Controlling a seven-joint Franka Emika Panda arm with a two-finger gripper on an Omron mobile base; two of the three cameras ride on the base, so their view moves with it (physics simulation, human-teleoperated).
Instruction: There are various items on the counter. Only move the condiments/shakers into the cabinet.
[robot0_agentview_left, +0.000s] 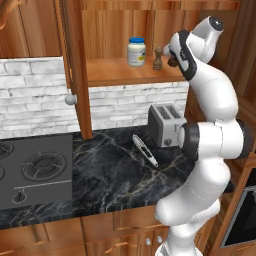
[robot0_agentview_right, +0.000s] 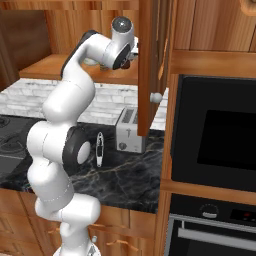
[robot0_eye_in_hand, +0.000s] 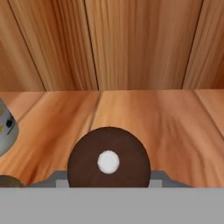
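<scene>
The white jar with a blue lid (robot0_agentview_left: 136, 51) and one brown shaker (robot0_agentview_left: 158, 59) stand on the cabinet shelf (robot0_agentview_left: 117, 72). My gripper (robot0_agentview_left: 172, 61) is inside the cabinet just right of that shaker, low over the shelf. In the hand view the darker shaker (robot0_eye_in_hand: 108, 161) shows as a round dark top with a white dot. My gripper (robot0_eye_in_hand: 108, 178) is shut on it, with shelf planks and the back wall beyond. The jar (robot0_eye_in_hand: 6, 127) and the other shaker's top (robot0_eye_in_hand: 8, 181) sit at the left edge. The gripper is mostly visible in the right base view.
A silver toaster (robot0_agentview_left: 166, 124) and a thin silver-black utensil (robot0_agentview_left: 145, 149) lie on the black counter (robot0_agentview_left: 115, 175). The stovetop (robot0_agentview_left: 32, 170) is to the left. The cabinet doors (robot0_agentview_right: 147, 65) stand open on both sides, pale knobs (robot0_agentview_left: 71, 99) outward. A built-in oven (robot0_agentview_right: 215, 132) fills the right.
</scene>
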